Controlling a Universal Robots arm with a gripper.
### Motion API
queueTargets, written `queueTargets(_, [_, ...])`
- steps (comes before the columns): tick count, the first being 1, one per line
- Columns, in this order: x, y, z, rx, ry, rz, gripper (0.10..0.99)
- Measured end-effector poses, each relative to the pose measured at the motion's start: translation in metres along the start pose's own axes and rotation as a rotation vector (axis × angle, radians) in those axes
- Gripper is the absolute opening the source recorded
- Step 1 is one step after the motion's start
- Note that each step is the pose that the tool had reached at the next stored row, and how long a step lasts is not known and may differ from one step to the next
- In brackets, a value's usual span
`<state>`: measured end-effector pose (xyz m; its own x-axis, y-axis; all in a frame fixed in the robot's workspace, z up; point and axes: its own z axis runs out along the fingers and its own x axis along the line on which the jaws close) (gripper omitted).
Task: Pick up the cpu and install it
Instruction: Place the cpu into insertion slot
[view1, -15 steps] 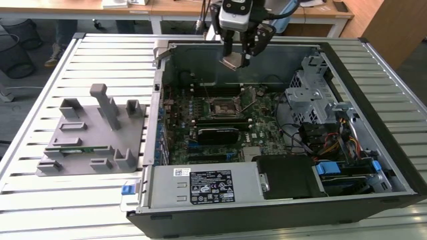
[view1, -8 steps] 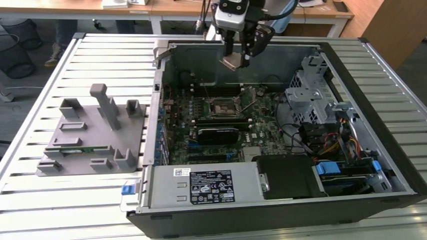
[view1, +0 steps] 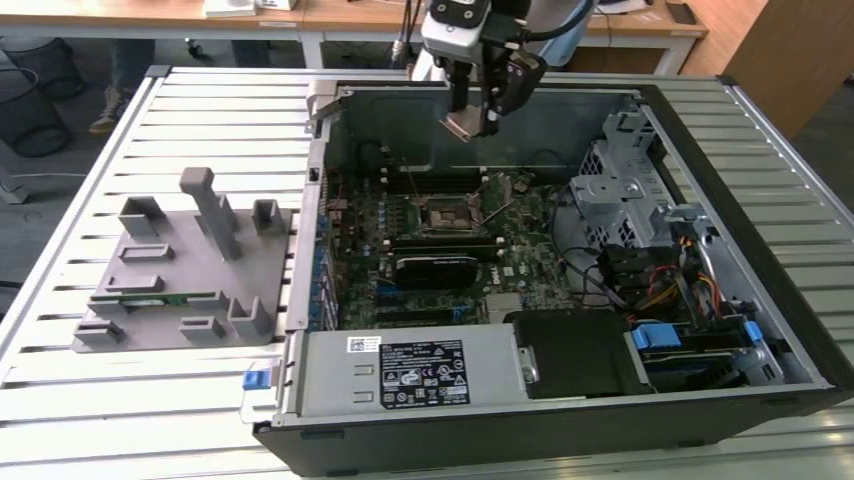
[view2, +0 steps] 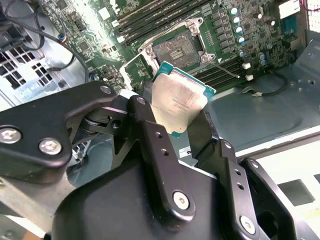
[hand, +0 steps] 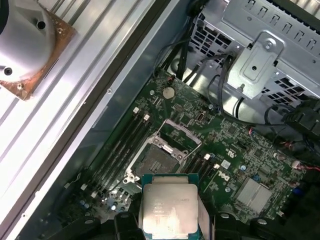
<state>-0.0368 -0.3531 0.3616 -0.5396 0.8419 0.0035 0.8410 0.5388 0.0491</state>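
Note:
The cpu (view1: 463, 122), a flat square chip with a silver-white top and a greenish rim, hangs in the air above the motherboard in the open computer case. My gripper (view1: 475, 118) is shut on it, one black finger (view2: 145, 117) on each side. In both wrist views the cpu (view2: 177, 102) (hand: 170, 210) sits between the fingers, with the motherboard's square socket (view2: 179, 47) (hand: 160, 160) below and apart from it. The socket (view1: 445, 213) lies near the middle of the board, its metal bracket swung up.
A grey parts fixture (view1: 187, 270) holding a green memory stick (view1: 147, 297) stands on the slatted table at the exterior view's left. Inside the case are a drive cage (view1: 621, 185), cables (view1: 667, 290) and the power supply (view1: 414, 370). My own base, bolted to a brown plate, stands outside the case.

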Motion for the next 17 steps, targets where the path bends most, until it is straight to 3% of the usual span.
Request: queueTargets(17, [0.0001,-0.0001,0.0011,-0.001,-0.0082,0.166,0.525])
